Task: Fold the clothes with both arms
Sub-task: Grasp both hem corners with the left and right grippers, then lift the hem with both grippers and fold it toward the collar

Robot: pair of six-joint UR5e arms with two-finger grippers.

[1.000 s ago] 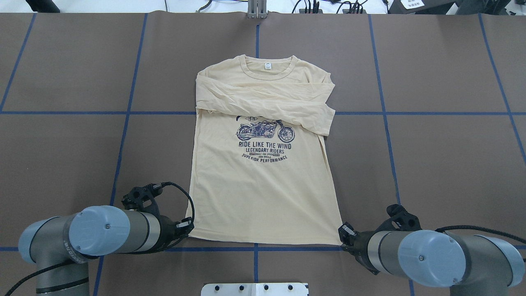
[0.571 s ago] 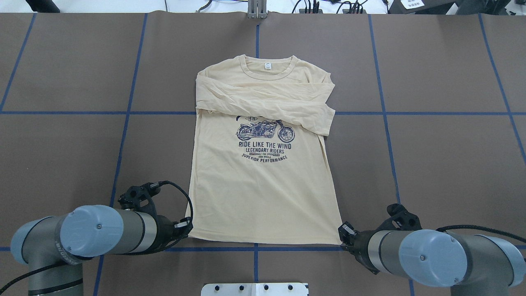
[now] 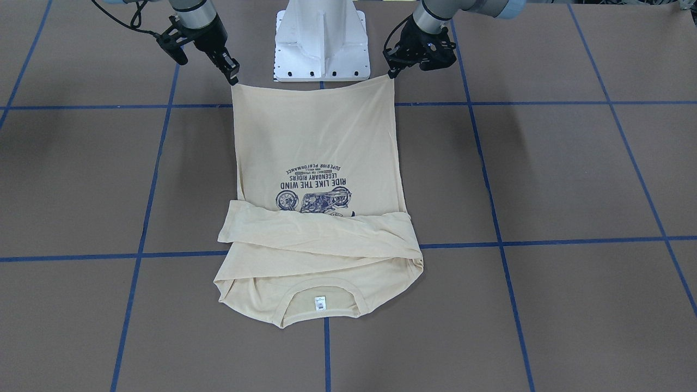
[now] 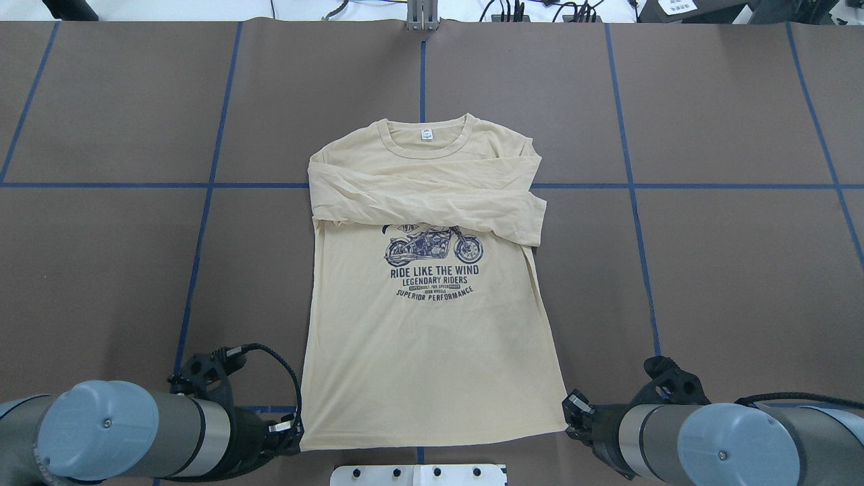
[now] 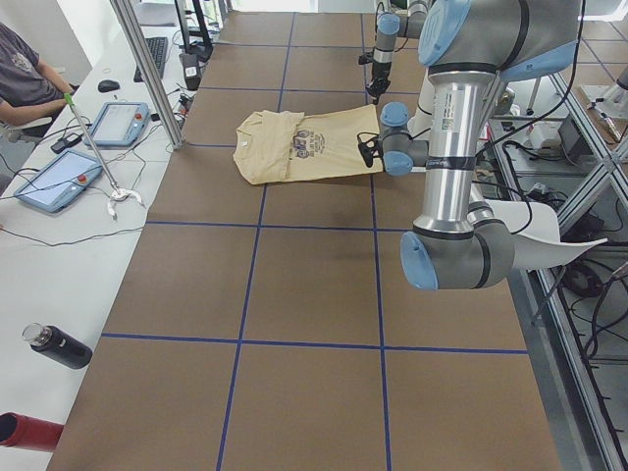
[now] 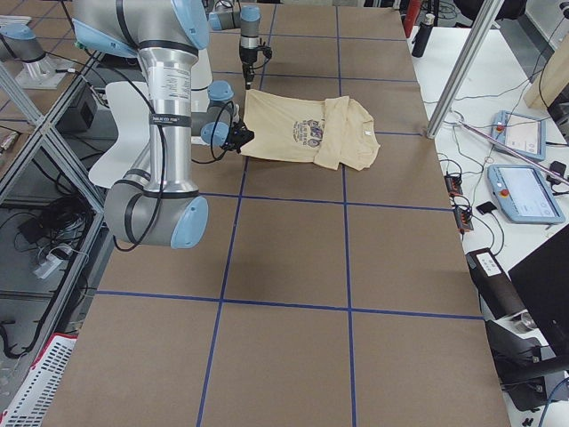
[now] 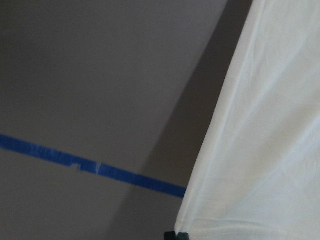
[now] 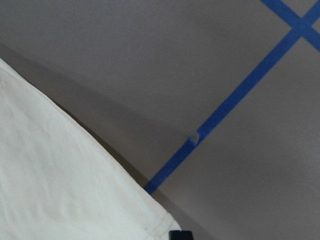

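Observation:
The pale yellow-beige long-sleeved T-shirt lies print up, collar away from the robot, both sleeves folded across the chest. My left gripper is shut on the hem's left corner; in the front-facing view it is on the right. My right gripper is shut on the hem's right corner. The hem is lifted slightly off the table and stretched between them. The wrist views show the shirt's corners at the fingertips, with shadow beneath.
The white pedestal base sits just behind the raised hem. The brown table carries a blue tape grid. A metal bracket stands at the far edge. Tablets lie on the operators' side bench.
Both grippers have pulled back toward the robot's base with the hem corners held. The whole shirt has slid toward the robot, collar now near the far tape line.

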